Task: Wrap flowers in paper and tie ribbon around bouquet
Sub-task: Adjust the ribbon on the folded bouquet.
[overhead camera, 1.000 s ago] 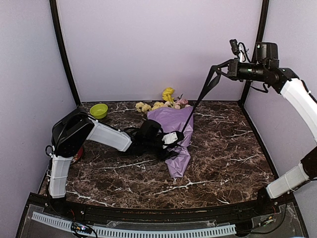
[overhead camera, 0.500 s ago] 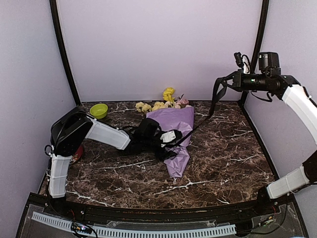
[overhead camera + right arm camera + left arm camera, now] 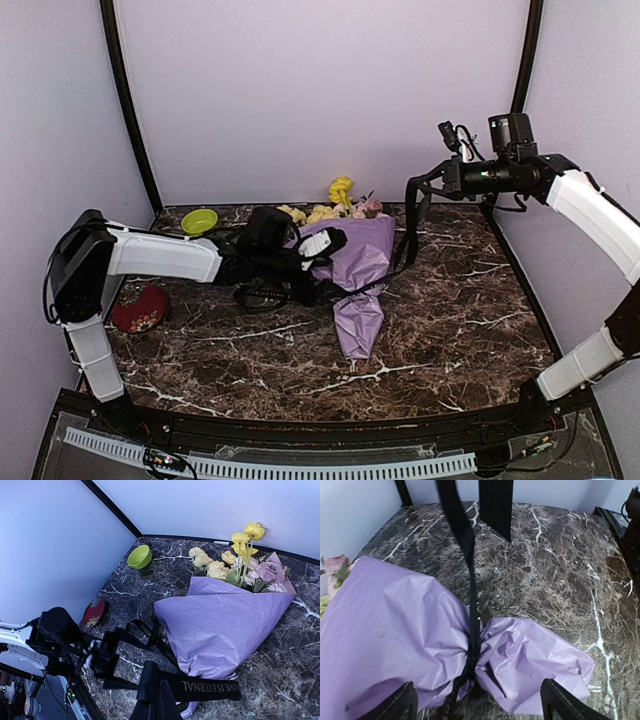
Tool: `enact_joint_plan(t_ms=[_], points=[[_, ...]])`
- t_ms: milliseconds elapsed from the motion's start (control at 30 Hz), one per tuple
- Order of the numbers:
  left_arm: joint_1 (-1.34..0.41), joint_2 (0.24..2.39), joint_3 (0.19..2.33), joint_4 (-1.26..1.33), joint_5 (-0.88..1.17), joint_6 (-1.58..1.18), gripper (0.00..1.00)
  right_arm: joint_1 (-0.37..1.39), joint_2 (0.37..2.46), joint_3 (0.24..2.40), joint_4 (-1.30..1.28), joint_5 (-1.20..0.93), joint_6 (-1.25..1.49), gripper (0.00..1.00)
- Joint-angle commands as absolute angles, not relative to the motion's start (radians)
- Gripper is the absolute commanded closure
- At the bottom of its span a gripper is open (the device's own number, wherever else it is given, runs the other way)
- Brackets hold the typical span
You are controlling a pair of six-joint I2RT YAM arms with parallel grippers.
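A red dish [image 3: 140, 308] and a green bowl [image 3: 200, 221] sit at the left of the counter [image 3: 460, 330], well apart from the work and out of the arms' way. The left arm reaches across to the bouquet [image 3: 355, 265], which lies near the middle of the counter with its blooms toward the back wall. The left hand [image 3: 479, 704] is released. In its wrist view the fingers stand wide to either side of the pinched waist of the lilac paper [image 3: 395, 625] and grasp nothing, probably so the band can draw in without a finger trapped under it. The flowers [image 3: 235, 555] poke out of the cone's wide mouth. The black ribbon [image 3: 472, 600] circles that waist, cinching the paper, then climbs to the right. The right hand [image 3: 420, 186] is clenched on the ribbon and held high over the counter's right rear, apparently to keep the loop lifted and under some pull. I judge that no knot has been made yet.
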State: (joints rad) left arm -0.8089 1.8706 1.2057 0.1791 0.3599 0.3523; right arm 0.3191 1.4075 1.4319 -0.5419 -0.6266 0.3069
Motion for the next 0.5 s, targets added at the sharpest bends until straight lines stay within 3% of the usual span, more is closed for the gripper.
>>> enact_joint_plan(t_ms=[0, 133, 467], points=[[-0.714, 1.721, 1.135, 0.02, 0.133, 0.124, 0.19, 0.321, 1.414, 1.51, -0.56, -0.619, 0.268, 1.0], [-0.684, 1.677, 1.088, -0.154, 0.018, 0.012, 0.25, 0.321, 1.417, 1.553, -0.593, -0.62, 0.25, 1.0], [-0.684, 1.799, 1.044, -0.227, -0.104, -0.016, 0.22, 0.323, 1.434, 1.565, -0.616, -0.623, 0.234, 1.0]])
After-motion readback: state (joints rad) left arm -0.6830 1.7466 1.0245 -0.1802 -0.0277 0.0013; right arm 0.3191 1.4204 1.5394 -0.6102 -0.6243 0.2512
